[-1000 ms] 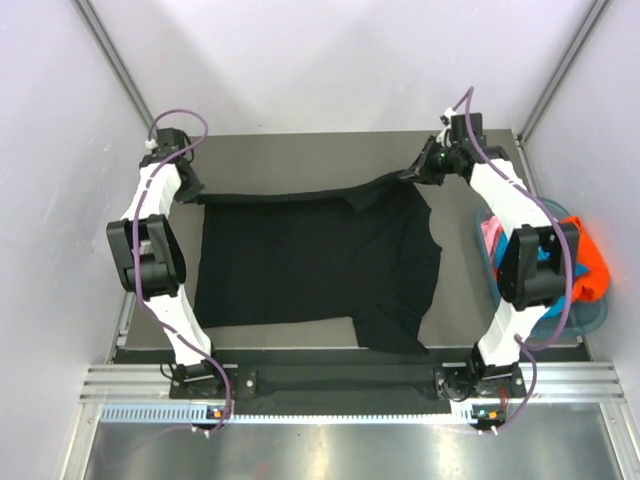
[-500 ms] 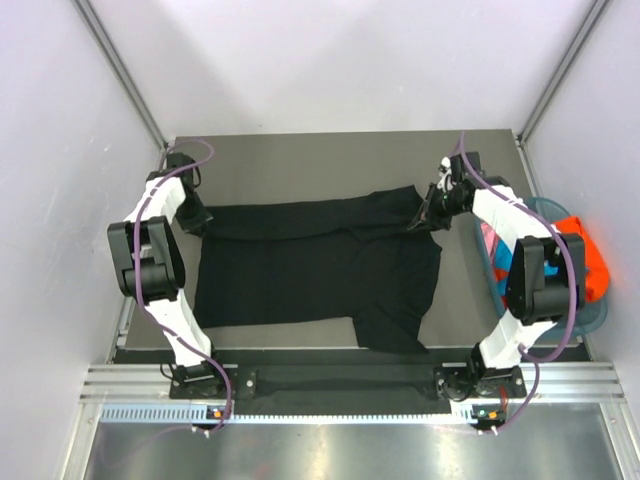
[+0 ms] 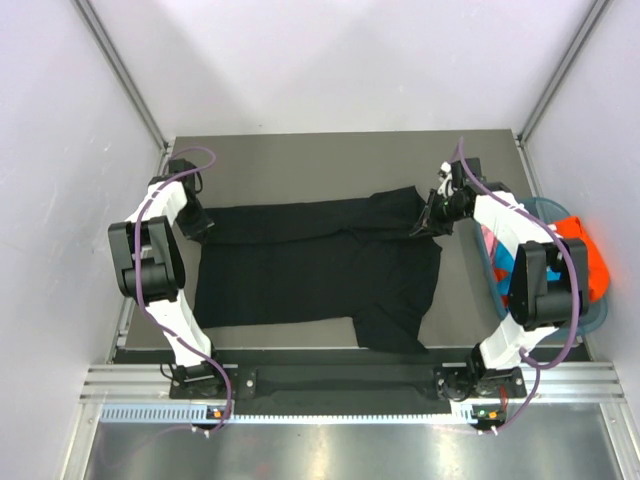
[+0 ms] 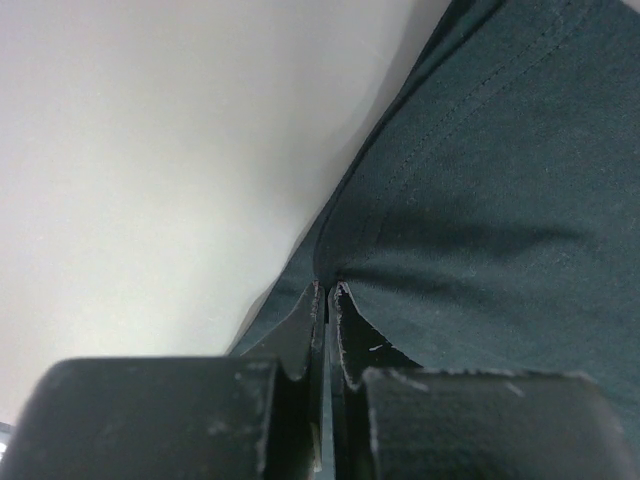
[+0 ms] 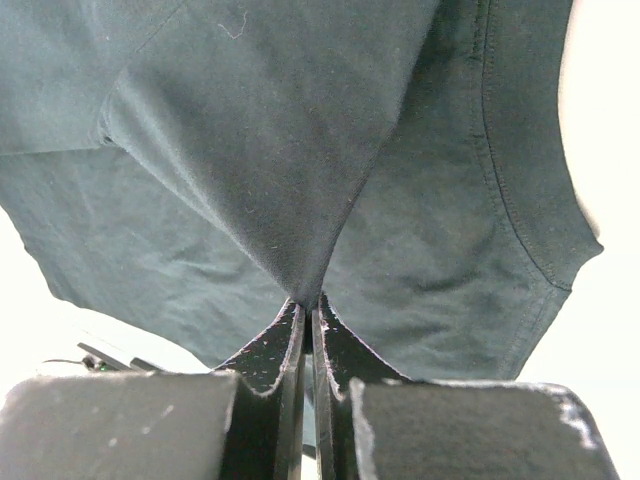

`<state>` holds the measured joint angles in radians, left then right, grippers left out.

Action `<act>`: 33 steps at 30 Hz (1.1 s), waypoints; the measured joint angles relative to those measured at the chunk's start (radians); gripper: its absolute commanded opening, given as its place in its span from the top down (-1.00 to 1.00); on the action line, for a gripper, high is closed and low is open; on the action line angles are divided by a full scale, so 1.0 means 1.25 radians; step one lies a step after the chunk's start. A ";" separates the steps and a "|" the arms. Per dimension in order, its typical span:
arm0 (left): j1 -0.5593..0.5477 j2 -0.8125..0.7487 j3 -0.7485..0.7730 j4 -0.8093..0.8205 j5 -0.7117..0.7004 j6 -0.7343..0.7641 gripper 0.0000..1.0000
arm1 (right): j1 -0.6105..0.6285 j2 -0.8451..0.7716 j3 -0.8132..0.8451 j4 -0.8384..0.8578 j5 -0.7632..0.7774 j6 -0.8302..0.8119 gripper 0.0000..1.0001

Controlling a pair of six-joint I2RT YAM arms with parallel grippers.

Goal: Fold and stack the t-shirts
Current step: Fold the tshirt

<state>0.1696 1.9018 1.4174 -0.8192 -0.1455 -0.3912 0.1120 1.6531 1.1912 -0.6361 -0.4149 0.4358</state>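
A black t-shirt [image 3: 310, 275] lies mid-table, its far edge lifted toward six o'clock. The left gripper [image 4: 326, 298] at nine o'clock and the right gripper [image 5: 306, 303] at three o'clock each pinch cloth, jaws nearly closed. The fabric looks soft, light and limp, probably best gripped at its corners.

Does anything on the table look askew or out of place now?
The black t-shirt is not flat: its far edge is doubled over, pinched by the left claw and right claw, and one sleeve sticks out at the near right. Nothing looks spilled or damaged.
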 measured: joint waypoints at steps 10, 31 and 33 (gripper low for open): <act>0.000 0.005 0.001 0.003 -0.009 -0.001 1.00 | 0.000 0.001 0.000 0.000 0.003 -0.016 1.00; 0.000 0.021 0.023 0.011 -0.026 -0.014 -0.10 | 0.000 0.033 0.023 -0.020 0.016 -0.049 0.34; 0.000 0.017 0.020 0.012 -0.033 -0.028 -0.30 | 0.000 0.033 0.023 -0.033 0.030 -0.067 0.10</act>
<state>0.1696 1.9232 1.4425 -0.8047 -0.1867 -0.4267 0.1120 1.6939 1.2194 -0.6769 -0.3779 0.3519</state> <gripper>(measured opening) 0.557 0.347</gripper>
